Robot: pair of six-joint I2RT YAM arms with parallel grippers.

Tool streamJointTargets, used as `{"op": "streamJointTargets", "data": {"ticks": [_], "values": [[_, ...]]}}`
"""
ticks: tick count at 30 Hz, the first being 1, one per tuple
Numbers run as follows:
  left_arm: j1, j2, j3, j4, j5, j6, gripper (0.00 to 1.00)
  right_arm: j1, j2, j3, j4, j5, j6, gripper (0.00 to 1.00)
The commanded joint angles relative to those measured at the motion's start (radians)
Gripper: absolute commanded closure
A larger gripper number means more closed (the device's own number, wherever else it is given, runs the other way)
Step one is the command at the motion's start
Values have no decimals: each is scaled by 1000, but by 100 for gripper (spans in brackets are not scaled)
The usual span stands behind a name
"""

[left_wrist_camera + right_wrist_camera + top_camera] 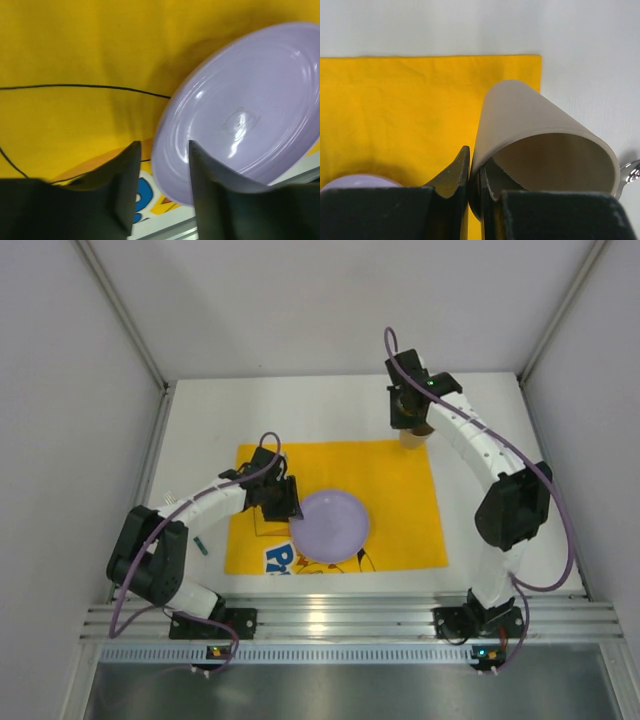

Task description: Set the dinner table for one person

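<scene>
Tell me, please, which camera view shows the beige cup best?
The right wrist view: the beige cup is large and close, its rim pinched by the right pincer, wall and hollow interior clear. The top external view shows only a small tan sliver beneath that pincer. The left wrist view does not show it.

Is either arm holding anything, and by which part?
The right gripper pinches the beige cup by its rim. The left gripper, open astride the rim of the purple plate, holds nothing.
</scene>
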State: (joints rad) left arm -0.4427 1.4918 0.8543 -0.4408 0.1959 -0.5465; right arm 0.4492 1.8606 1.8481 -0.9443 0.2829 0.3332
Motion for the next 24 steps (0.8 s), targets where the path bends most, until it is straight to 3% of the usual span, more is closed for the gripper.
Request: {"op": "streamJointTargets", "data": {"ticks": [1, 3, 5, 7, 12, 15, 17, 18, 19, 21, 22, 24], "values": [[-11, -8, 8, 54, -21, -18, 46, -6, 23, 30, 25, 21, 7, 100], [-14, -31, 25, 36, -39, -21, 32, -3, 46, 11, 45, 22, 1, 100], [-14, -66, 63, -15, -79, -24, 2, -3, 58, -36, 73, -2, 3, 100], [-13, -90, 103, -68, -140, -38, 2, -3, 60, -97, 137, -33, 1, 100], [13, -171, 249, -383, -415, -130, 2, 6, 69, -145, 190, -77, 16, 100], [87, -240, 210, -444, -435, -158, 2, 9, 74, -171, 208, -86, 18, 97], [189, -298, 130, -447, -414, -165, 2, 8, 78, -179, 214, -94, 18, 81], [229, -320, 103, -455, -406, -174, 2, 8, 80, -182, 214, -97, 20, 69], [274, -343, 77, -460, -397, -182, 2, 9, 80, -182, 213, -96, 21, 50], [360, -415, 16, -460, -403, -196, 2, 8, 66, -179, 211, -94, 24, 36], [372, -436, 3, -464, -456, -207, 2, 9, 58, -178, 207, -93, 24, 21], [386, -488, -20, -481, -509, -242, 2, 8, 25, -164, 196, -85, 30, 16]]}}
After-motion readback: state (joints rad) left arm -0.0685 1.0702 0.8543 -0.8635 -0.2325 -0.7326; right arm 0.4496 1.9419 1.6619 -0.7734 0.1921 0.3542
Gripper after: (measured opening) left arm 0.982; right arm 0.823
